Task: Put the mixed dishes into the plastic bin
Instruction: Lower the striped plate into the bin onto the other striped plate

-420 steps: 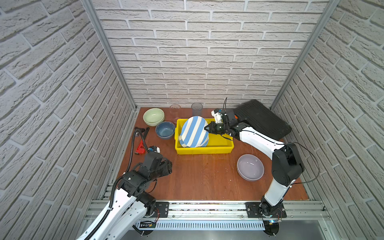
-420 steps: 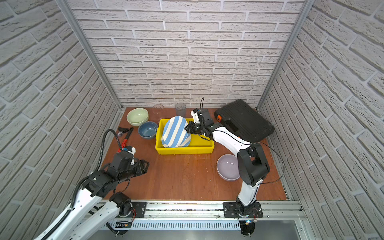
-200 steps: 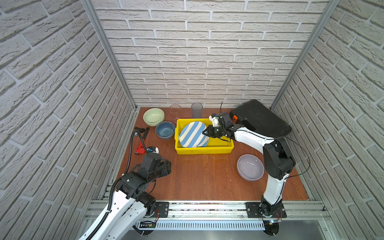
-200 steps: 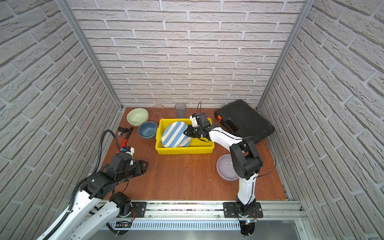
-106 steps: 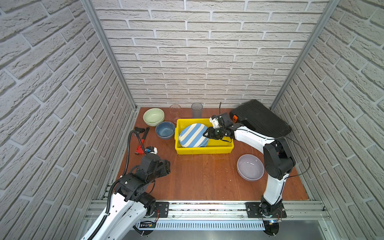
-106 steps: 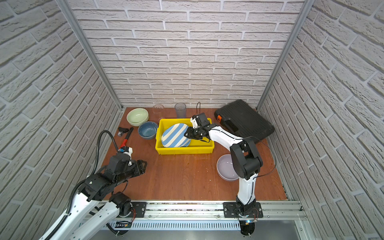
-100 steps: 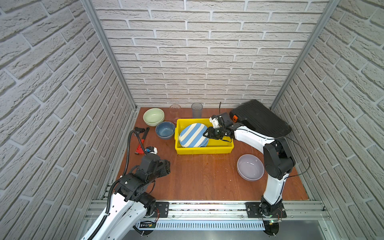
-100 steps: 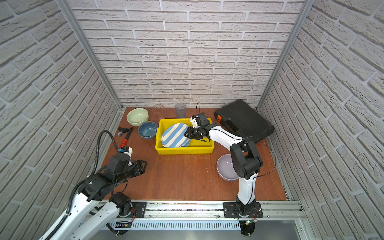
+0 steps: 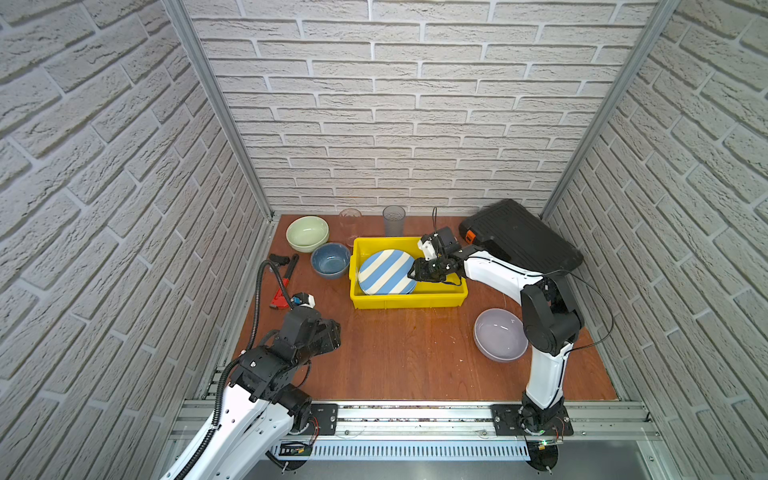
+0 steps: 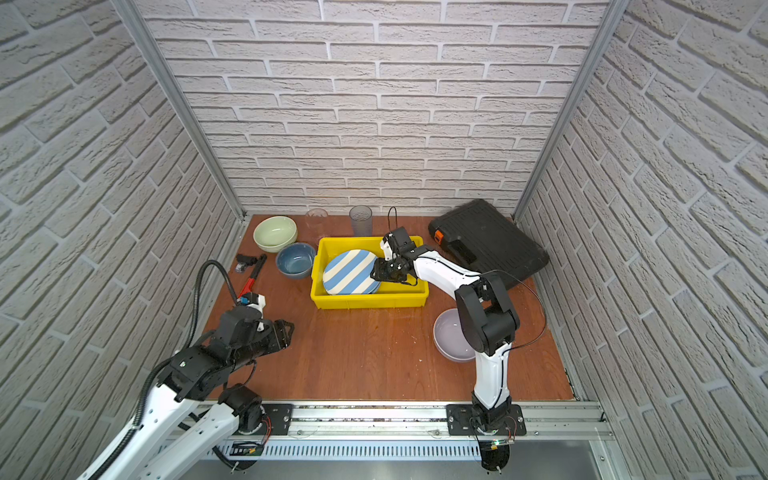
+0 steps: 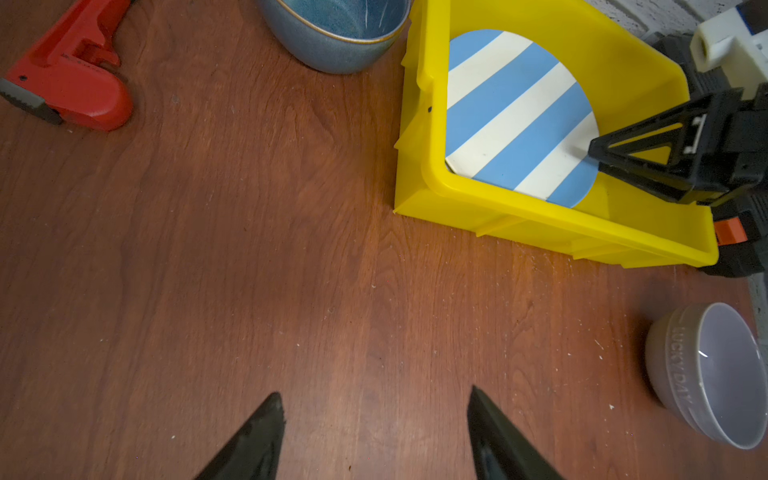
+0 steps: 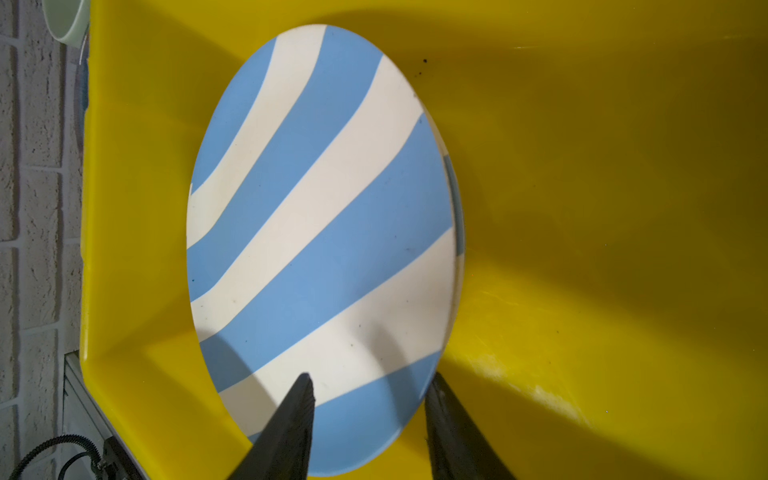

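Note:
The blue-white striped plate (image 9: 386, 272) (image 10: 351, 272) (image 12: 320, 232) lies tilted inside the yellow plastic bin (image 9: 407, 301) (image 10: 370, 301) (image 11: 540, 224). My right gripper (image 9: 415, 272) (image 12: 370, 378) is open, and its jaws stand apart astride the plate's right rim. On the table outside the bin are a pale green bowl (image 9: 307, 232), a blue bowl (image 9: 331, 259), a lavender-grey bowl (image 9: 498, 334) (image 11: 706, 374) and two clear tumblers (image 9: 349, 220) (image 9: 393, 220). My left gripper (image 11: 374, 392) (image 9: 332, 332) hovers open over bare wood at the front left, holding nothing.
A black case with orange latches (image 9: 519, 241) lies behind the bin at the back right. A red pipe wrench (image 9: 282, 286) (image 11: 66, 75) rests near the left wall. Brick walls close in three sides.
The striped plate has sunk from leaning steeply to lying low in the bin. My right gripper's jaws have widened around its rim. The left arm has hardly moved.

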`<state>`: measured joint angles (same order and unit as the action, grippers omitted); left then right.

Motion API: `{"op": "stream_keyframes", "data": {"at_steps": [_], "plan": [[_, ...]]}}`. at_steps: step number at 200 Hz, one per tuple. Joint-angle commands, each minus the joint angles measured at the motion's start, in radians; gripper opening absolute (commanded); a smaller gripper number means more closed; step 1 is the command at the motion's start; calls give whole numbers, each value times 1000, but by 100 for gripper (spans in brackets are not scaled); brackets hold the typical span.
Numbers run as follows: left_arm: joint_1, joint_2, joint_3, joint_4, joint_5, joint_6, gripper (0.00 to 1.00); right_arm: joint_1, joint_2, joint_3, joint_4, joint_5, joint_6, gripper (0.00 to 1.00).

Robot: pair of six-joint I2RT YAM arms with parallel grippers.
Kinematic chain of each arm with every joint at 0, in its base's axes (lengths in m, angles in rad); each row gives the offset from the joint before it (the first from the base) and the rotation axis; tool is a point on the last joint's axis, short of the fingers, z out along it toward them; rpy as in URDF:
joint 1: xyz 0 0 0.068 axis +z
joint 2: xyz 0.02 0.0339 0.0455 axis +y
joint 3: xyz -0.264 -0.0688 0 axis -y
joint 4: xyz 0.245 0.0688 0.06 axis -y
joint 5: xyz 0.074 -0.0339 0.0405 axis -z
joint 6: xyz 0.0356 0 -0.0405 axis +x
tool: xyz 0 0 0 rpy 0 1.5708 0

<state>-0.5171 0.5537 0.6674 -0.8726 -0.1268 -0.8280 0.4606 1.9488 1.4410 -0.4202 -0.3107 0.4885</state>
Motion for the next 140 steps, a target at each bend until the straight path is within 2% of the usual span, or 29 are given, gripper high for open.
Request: {"op": "stream_keyframes", "data": {"at_steps": [1,87,140], "plan": [[6,0,11,-6,-13,3,70,16,15,24,11,-2,-14,45],[7,15,20,-6,-10,7,70,21,-15,32,-40,28,-43,49],[9,43,21,18,-1,9,70,21,-91,54,-144,122,-110,55]]}}
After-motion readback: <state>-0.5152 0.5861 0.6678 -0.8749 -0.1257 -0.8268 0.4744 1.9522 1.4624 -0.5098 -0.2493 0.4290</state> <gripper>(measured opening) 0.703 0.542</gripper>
